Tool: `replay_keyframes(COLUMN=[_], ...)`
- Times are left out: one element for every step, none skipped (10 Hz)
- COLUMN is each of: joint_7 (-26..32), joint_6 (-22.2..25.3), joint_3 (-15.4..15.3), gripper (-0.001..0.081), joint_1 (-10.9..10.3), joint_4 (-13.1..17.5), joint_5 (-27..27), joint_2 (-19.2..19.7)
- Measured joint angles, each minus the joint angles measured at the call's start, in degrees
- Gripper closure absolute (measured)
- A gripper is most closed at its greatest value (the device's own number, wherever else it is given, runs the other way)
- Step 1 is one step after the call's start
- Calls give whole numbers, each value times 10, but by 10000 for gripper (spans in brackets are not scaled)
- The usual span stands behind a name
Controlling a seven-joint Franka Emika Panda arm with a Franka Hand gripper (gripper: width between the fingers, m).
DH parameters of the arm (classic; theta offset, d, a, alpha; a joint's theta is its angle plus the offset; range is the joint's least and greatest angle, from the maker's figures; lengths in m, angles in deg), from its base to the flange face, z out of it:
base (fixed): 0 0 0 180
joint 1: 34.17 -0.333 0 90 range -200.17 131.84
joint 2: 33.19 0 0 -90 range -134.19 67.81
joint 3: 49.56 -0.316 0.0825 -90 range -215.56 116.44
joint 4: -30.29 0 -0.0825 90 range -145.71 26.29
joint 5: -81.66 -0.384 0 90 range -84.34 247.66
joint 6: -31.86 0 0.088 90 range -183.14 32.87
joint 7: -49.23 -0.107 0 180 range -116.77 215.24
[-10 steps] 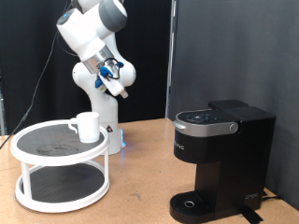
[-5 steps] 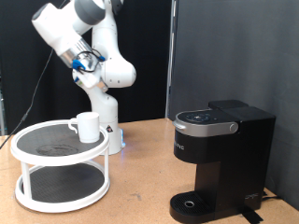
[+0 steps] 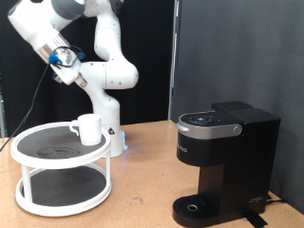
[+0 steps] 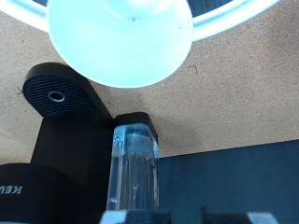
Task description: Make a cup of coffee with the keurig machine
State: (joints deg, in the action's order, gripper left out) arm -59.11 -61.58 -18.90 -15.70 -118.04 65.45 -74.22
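The cup (image 3: 87, 128), a plain white mug, stands on the top tier of a white two-tier round stand (image 3: 38, 199) at the exterior view's left. The keurig machine (image 3: 223, 161) is black and boxy, with its lid down, and stands on the table at the right. My gripper (image 3: 63, 63) is high in the air at the upper left, above the stand and well clear of the cup. Nothing shows between its fingers. The wrist view shows the keurig machine (image 4: 65, 140) from above, with its clear water tank (image 4: 134, 173) and round drip base (image 4: 56, 96).
The arm's white base (image 3: 109, 133) stands right behind the stand. A washed-out white round shape (image 4: 121, 37) fills one edge of the wrist view; I cannot tell what it is. Brown tabletop (image 3: 142, 195) lies between the stand and the machine. A black curtain hangs behind.
The arm has swung steadily towards the exterior view's left and upward, from above the base to above the stand. The cup and the machine have not moved.
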Motion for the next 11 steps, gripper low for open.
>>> replay_keyframes(joint_7=[6,8,8,8,8,8,8,8,8,10,15], joint_6=[5,5,5,5,5,3,-5,-17,-34,-51,-67], joint_3=[15,27,36,46,54,60,65,68,70,71,71], gripper=[806,806,806,806,806,806,782,782,604,604,403], joint_1=[0,1,1,0,1,0,1,1,0,0,0], joint_4=[8,14,16,17,17,17,15,10,2,-9,-20], joint_5=[0,0,-1,-2,-2,-2,-3,-3,-3,-3,-2], joint_2=[1,1,1,2,3,5,7,8,8,8,8])
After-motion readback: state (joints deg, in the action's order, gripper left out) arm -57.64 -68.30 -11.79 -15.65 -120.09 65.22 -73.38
